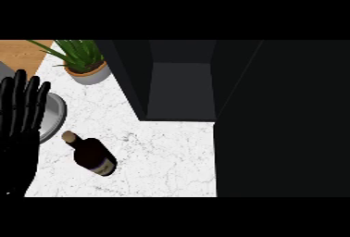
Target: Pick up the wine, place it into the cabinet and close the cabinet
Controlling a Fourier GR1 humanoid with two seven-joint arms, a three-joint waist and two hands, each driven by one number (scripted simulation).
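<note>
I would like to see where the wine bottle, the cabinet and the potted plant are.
wine bottle [92, 157], head view, on its dark body.
cabinet [181, 90], head view, on its open inside.
potted plant [90, 74], head view, on its pot.

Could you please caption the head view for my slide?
Wine bottle on the counter near the open cabinet, left hand resting open.

A dark glass wine bottle [90, 155] sits lower left on the white marble counter [171, 157]. The open dark cabinet [179, 88] lies upper centre, a green potted plant [85, 62] upper left.
</note>
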